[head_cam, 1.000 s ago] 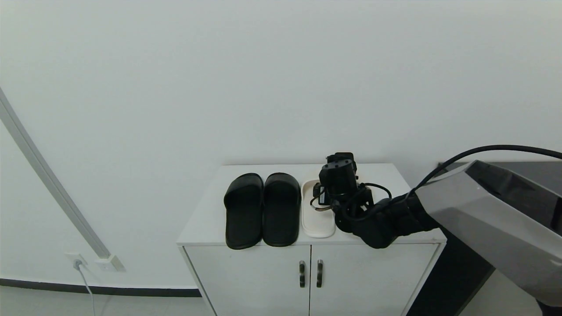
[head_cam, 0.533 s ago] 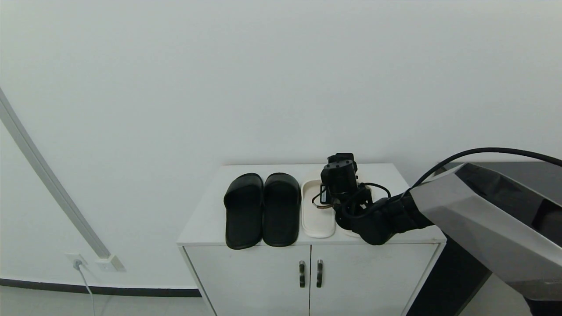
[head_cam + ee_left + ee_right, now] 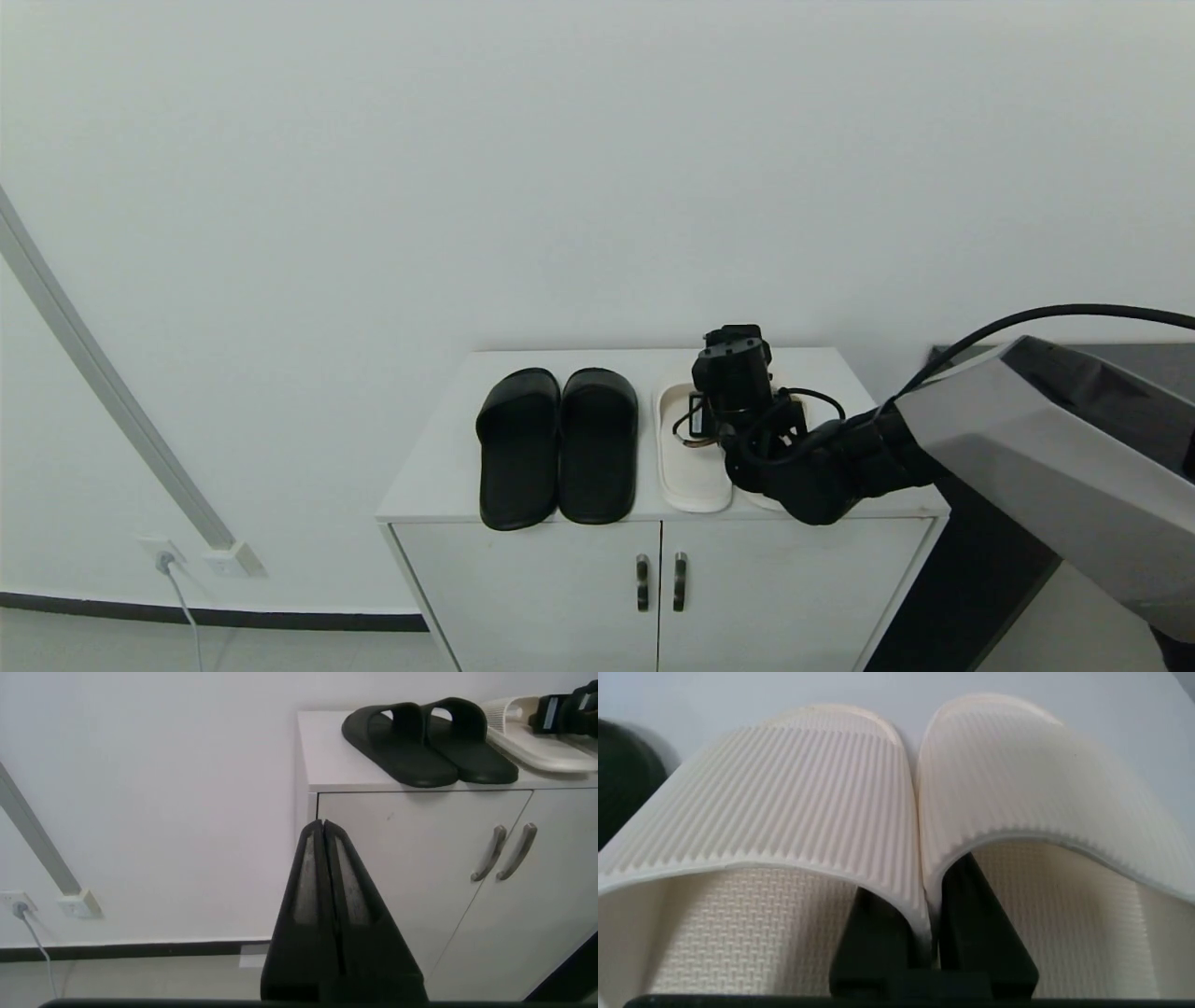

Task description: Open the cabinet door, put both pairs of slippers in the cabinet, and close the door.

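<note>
Two black slippers [image 3: 557, 446] lie side by side on the white cabinet's top [image 3: 431, 467], left of the cream white slippers [image 3: 689, 462]. My right arm's wrist [image 3: 738, 373] sits over the white pair. In the right wrist view my right gripper [image 3: 926, 924] has one finger under each ribbed strap of the white slippers [image 3: 813, 812] and is shut on the straps' adjoining edges. Both cabinet doors [image 3: 523, 597] are closed, their two handles [image 3: 658, 581] at the centre. My left gripper [image 3: 322, 831] is shut and empty, low in front of the cabinet's left corner, with the black slippers [image 3: 425, 730] above it.
A plain wall stands right behind the cabinet. A slanted grey conduit [image 3: 93, 373] runs down the wall to a socket with a cable [image 3: 163, 560] at the lower left. A dark surface [image 3: 962, 579] adjoins the cabinet's right side.
My right gripper and the white slippers have shifted a little to the right on the cabinet top, widening the gap to the black pair. The black slippers and doors are unchanged.
</note>
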Available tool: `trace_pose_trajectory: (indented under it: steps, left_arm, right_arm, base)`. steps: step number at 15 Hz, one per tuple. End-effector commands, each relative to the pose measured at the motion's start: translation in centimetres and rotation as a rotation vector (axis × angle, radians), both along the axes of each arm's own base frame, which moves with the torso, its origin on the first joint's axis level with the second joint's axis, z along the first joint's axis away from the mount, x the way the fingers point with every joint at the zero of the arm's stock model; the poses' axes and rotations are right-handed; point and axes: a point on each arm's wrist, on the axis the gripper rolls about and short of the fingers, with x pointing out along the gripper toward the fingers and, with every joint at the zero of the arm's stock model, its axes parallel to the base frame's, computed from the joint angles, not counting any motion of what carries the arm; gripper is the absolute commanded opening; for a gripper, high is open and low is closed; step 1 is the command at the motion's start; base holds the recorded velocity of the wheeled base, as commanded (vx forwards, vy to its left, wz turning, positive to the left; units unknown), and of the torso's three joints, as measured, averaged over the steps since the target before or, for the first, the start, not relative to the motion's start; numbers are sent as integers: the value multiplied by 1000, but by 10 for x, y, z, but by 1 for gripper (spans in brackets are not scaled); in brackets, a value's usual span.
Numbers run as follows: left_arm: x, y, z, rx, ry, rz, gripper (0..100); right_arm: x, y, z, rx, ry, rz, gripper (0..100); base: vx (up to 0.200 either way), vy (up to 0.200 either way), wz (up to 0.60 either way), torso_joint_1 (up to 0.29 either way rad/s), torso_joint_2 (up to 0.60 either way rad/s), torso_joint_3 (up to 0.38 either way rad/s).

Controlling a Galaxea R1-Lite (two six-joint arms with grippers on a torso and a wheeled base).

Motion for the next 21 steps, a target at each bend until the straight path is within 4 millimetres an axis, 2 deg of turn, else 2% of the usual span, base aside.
trace_pose_trajectory:
  steps: [1, 7, 12, 14, 17, 21]
  left_arm:
    - [0, 0, 0, 0, 1, 1, 0]
    - [0, 0, 0, 0, -2, 2, 0]
    - [0, 0, 0, 0, 0, 2, 0]
    - [0, 0, 0, 0, 0, 2, 0]
    - [0, 0, 0, 0, -2, 2, 0]
    - [0, 0, 0, 0, 0, 2, 0]
  right_arm:
    - [-12, -6, 20, 15, -21, 15, 0]
    - [-59, -25, 45, -3, -14, 163, 0]
    - [-125, -62, 84, 20, -76, 476, 0]
    - [-150, -75, 94, 31, -86, 584, 0]
    - [-180, -94, 93, 8, -84, 770, 0]
    - [-188, -100, 79, -115, -84, 856, 0]
  base:
    - [0, 0, 0, 0, 0, 0]
    - [0, 0, 0, 0, 0, 0]
    - [0, 0, 0, 0, 0, 0]
    - [0, 0, 0, 0, 0, 0]
    - [0, 0, 0, 0, 0, 0]
    - [0, 0, 0, 0, 0, 0]
